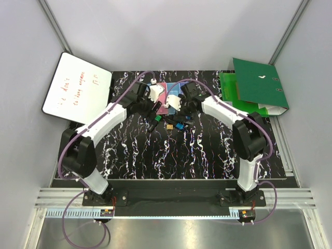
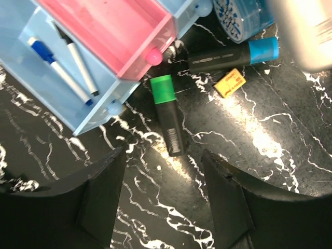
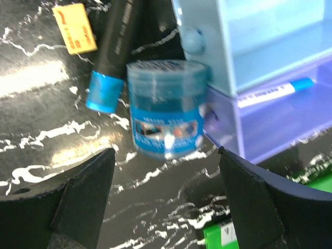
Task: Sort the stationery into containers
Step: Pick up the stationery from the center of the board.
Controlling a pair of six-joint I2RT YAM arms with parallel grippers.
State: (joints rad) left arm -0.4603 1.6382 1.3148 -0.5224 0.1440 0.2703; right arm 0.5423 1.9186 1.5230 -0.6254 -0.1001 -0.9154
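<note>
The joined bins (image 1: 167, 98) stand at the back middle of the mat. In the left wrist view the light blue bin (image 2: 31, 41) holds two white markers (image 2: 59, 70) and the pink bin (image 2: 111, 28) is empty. A green-capped black marker (image 2: 168, 116), a blue-capped black marker (image 2: 231, 56) and a yellow piece (image 2: 230, 83) lie on the mat. My left gripper (image 2: 163, 192) is open and empty, just short of the green-capped marker. My right gripper (image 3: 166, 192) is open and empty, just short of the round blue roll (image 3: 168, 111). The purple bin (image 3: 290, 124) holds a blue-capped white marker (image 3: 275, 91).
A white whiteboard (image 1: 78, 88) leans at the back left. A green binder (image 1: 257, 88) lies at the back right. A green object (image 3: 223, 236) shows beside my right fingers. The blue-capped black marker lies near the yellow piece (image 1: 169, 126).
</note>
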